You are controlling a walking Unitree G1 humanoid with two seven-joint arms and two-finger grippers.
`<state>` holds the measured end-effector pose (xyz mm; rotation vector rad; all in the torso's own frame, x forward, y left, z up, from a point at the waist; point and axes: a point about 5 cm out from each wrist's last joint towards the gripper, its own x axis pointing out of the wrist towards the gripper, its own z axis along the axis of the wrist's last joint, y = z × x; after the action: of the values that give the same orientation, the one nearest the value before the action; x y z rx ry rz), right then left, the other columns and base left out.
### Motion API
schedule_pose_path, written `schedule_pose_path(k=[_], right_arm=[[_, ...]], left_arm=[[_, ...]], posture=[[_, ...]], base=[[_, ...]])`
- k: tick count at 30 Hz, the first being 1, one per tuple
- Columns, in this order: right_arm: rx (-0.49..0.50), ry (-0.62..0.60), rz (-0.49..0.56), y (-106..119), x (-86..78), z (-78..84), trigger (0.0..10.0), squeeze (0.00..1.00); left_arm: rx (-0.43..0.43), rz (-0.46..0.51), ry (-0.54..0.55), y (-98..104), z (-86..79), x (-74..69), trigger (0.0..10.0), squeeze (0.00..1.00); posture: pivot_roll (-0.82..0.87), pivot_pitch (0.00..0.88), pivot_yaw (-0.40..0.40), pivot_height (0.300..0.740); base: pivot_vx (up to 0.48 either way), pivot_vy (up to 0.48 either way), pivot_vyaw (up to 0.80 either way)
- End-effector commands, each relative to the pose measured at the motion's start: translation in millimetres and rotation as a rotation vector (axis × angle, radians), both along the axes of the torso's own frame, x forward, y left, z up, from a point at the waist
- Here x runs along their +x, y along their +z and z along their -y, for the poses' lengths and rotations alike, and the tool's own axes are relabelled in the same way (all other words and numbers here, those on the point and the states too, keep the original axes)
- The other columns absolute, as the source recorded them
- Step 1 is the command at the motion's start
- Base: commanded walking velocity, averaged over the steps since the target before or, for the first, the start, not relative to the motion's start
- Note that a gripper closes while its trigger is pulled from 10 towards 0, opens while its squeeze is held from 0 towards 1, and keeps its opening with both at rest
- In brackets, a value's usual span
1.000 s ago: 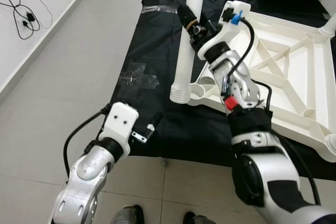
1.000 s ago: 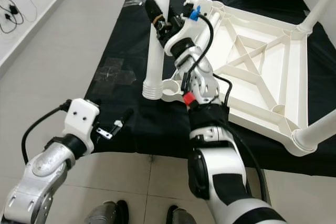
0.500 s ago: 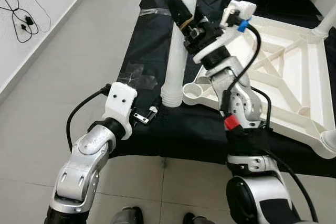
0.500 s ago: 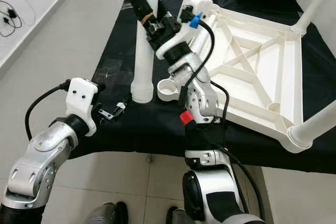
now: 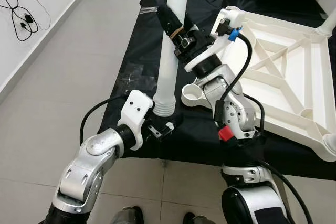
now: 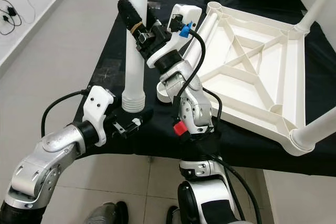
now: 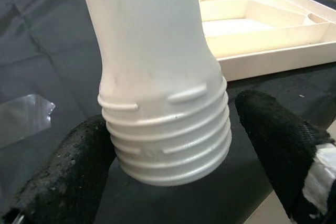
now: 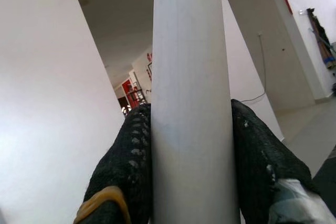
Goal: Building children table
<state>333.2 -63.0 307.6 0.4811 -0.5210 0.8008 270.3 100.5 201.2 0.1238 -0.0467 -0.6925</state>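
A white table leg [image 5: 170, 51] stands nearly upright above the black-covered platform, and my right gripper [image 5: 176, 24] is shut on its shaft. The wrist view has the shaft [image 8: 191, 103] pressed between both black fingers. The leg's threaded end [image 7: 163, 129] hangs just left of the empty corner socket [image 5: 192, 96] of the upside-down white table top [image 5: 286, 95]. My left gripper [image 5: 164, 124] is open, with one finger on each side of that threaded end. One finger [image 7: 68, 177] touches the thread and the other stands apart.
Black cloth [image 5: 142, 51] with a clear tape patch [image 5: 139, 77] covers the low platform. Two mounted legs rise from the table top's other corners [image 6: 315, 129]. Grey tiled floor lies to the left, with cables [image 5: 21, 19] by the wall.
My right gripper has carried the leg leftward and toward the platform's near edge. My left arm has risen and moved right, bringing its open fingers around the threaded end.
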Motion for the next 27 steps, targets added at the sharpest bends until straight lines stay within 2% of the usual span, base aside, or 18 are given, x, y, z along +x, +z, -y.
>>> schedule_pose_path(k=[1, 7, 8, 9, 17, 20, 21, 23, 24, 25, 27], right_arm=[[-0.002, 0.033, 0.016, 0.7, -6.4, -3.4, 0.0, 0.0], [-0.018, 0.044, 0.021, -1.8, -10.4, -5.0, 0.0, 0.0], [-0.022, 0.048, 0.021, -2.6, -11.6, -5.7, 0.0, 0.0], [-0.025, 0.049, 0.018, -3.2, -12.7, -6.4, 0.0, 0.0], [-0.017, 0.066, 0.005, -2.6, -16.3, -10.1, 0.0, 0.0], [-0.021, 0.061, -0.005, -3.0, -17.0, -10.9, 0.0, 0.0], [-0.04, 0.037, -0.027, -5.5, -15.3, -10.4, 2.1, 0.0], [-0.047, 0.031, -0.033, -6.5, -14.6, -10.2, 2.1, 0.0], [-0.054, 0.018, -0.044, -8.6, -13.1, -9.1, 10.0, 0.0], [-0.06, 0.003, -0.05, -10.9, -11.8, -7.8, 10.0, 1.0], [-0.066, -0.01, -0.059, -13.3, -10.4, -6.4, 10.0, 1.0]], left_arm=[[0.02, 0.014, 0.042, -0.6, -6.4, 4.6, 10.0, 0.0], [0.02, 0.038, 0.091, 3.1, -13.2, 11.0, 10.0, 0.0], [0.021, 0.046, 0.103, 3.6, -14.4, 12.5, 6.0, 0.0], [0.023, 0.052, 0.105, 3.5, -14.7, 13.2, 0.0, 0.0], [0.031, 0.069, 0.121, 2.0, -15.2, 14.5, 0.0, 0.0], [0.054, 0.084, 0.162, 1.1, -19.0, 16.7, 0.0, 0.0], [0.076, 0.087, 0.193, 0.4, -22.3, 19.1, 7.8, 0.0], [0.084, 0.086, 0.198, 0.2, -23.0, 19.6, 7.8, 0.0], [0.099, 0.094, 0.199, 0.2, -23.8, 19.7, 10.0, 0.0], [0.112, 0.102, 0.201, 0.2, -24.6, 19.7, 10.0, 0.0], [0.13, 0.112, 0.205, 0.2, -25.8, 19.9, 10.0, 0.0]], posture=[[0.14, 0.166, -0.029, 0.74], [0.14, 0.167, -0.029, 0.74], [0.14, 0.17, -0.027, 0.74], [0.14, 0.171, -0.026, 0.74], [0.13, 0.175, -0.025, 0.74], [0.13, 0.177, -0.026, 0.74], [0.14, 0.178, -0.026, 0.74], [0.14, 0.178, -0.026, 0.74], [0.14, 0.179, -0.026, 0.74], [0.14, 0.179, -0.026, 0.74], [0.13, 0.181, -0.025, 0.74]], base=[[0.0, 0.0, 0.0], [0.0, 0.0, 0.0], [0.0, 0.0, 0.0], [0.0, 0.0, 0.0], [0.0, 0.0, 0.0], [0.0, 0.0, 0.0], [0.0, 0.0, 0.0], [0.0, 0.0, 0.0], [0.0, 0.0, 0.0], [0.0, 0.0, 0.0], [0.0, 0.0, 0.0]])
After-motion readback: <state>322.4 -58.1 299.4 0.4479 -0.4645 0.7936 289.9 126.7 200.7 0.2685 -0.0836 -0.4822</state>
